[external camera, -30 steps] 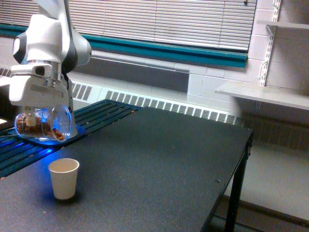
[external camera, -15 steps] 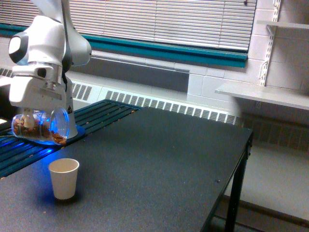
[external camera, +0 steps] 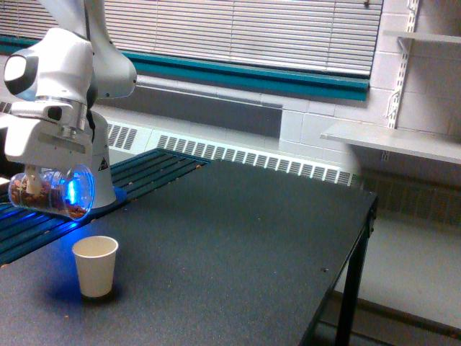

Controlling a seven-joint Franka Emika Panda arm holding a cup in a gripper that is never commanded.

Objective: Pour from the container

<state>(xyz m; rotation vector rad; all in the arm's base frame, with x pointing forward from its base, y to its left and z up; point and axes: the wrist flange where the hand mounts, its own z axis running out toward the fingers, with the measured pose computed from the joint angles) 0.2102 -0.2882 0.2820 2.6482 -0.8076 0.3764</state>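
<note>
Gripper (external camera: 45, 169) clamped on container (external camera: 52, 191), tilted on side, brown granules inside, hanging above table (external camera: 238, 245) near exterior view's left edge. Paper cup (external camera: 95, 266) upright below, apart. Wide bare tabletop toward exterior view's right edge.

A dark speckled worktop (external camera: 252, 238) fills the scene. A small cream paper cup (external camera: 95, 266) stands upright near its front left corner. Behind runs a long white radiator grille (external camera: 252, 160) under closed window blinds (external camera: 238, 32) with a teal sill (external camera: 252, 78). White wall shelves (external camera: 392, 140) hang at far right.
</note>
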